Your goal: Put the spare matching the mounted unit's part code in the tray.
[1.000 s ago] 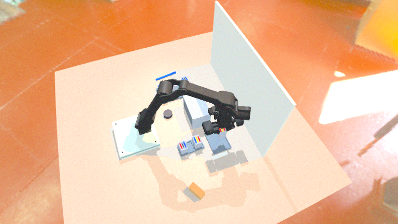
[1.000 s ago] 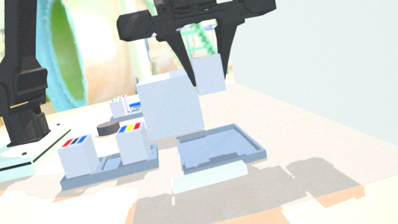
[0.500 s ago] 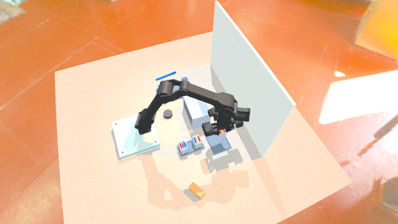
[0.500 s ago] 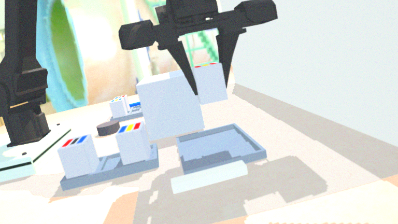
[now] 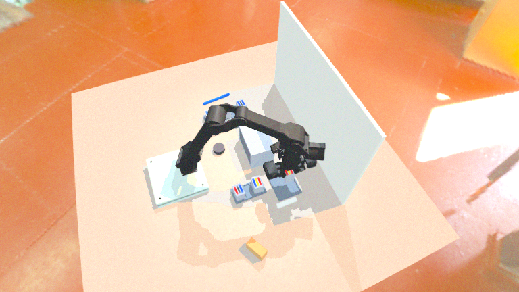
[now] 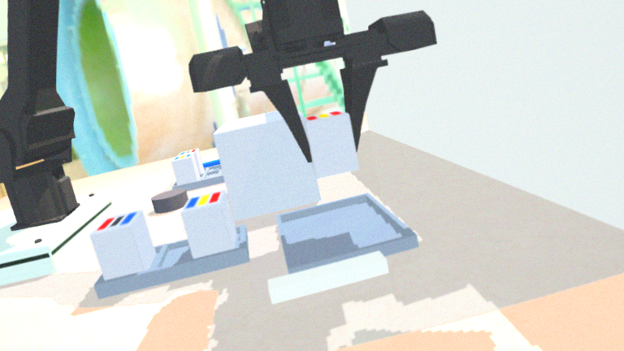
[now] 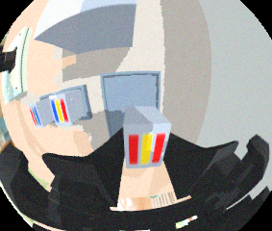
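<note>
My gripper [image 6: 333, 156] [image 7: 141, 130] is shut on a pale spare block with red, yellow and red stripes on top. This block [image 5: 289, 172] [image 6: 331, 145] [image 7: 145, 146] hangs upright in the air, near the back end of the blue-grey tray [image 5: 284, 192] [image 6: 400, 244] [image 7: 131, 93]. The tray is empty. Two other spares stand in a near rack [image 6: 170, 275]: one block [image 5: 238, 194] [image 6: 120, 253] has red, black and blue stripes, the other [image 5: 257, 184] [image 6: 209, 231] blue, yellow and red. No printed code on a unit's back is readable.
A large pale box [image 5: 254, 149] [image 6: 266, 172] stands behind and left of the tray. A tall panel [image 5: 317, 82] [image 6: 483, 75] rises at the right. A pale bar [image 6: 328, 278] lies before the tray. A dark disc [image 5: 218, 148], an orange block [image 5: 256, 249] and a blue rod [image 5: 216, 99] lie around.
</note>
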Tool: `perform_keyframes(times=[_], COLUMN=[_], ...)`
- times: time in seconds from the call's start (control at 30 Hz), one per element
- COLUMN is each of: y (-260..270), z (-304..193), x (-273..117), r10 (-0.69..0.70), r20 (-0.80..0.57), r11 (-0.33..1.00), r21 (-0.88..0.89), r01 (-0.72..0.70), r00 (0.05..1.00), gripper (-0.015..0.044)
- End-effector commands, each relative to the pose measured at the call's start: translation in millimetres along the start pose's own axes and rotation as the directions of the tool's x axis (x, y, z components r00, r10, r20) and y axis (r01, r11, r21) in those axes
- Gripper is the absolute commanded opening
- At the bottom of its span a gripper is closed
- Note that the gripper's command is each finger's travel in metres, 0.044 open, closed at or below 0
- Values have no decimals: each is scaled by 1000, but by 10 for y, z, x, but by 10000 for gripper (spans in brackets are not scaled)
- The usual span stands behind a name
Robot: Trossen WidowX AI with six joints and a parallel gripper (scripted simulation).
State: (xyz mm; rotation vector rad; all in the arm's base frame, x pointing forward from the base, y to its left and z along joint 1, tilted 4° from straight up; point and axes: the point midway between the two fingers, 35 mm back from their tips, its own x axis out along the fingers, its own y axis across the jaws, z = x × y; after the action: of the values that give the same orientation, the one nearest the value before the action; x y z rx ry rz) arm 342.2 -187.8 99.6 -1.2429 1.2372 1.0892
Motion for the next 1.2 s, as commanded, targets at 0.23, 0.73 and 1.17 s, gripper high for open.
perform_keyframes(times=[0.23,0.73,1.17], y=[3,17,32], z=[8,14,21], x=[77,188,283], r10=[-3,-3,-3], r20=[4,4,4], r11=[1000,1000,1000], r21=[-4,-4,-4], r01=[3,3,3], r00=[1000,1000,1000], gripper=[0,0,0])
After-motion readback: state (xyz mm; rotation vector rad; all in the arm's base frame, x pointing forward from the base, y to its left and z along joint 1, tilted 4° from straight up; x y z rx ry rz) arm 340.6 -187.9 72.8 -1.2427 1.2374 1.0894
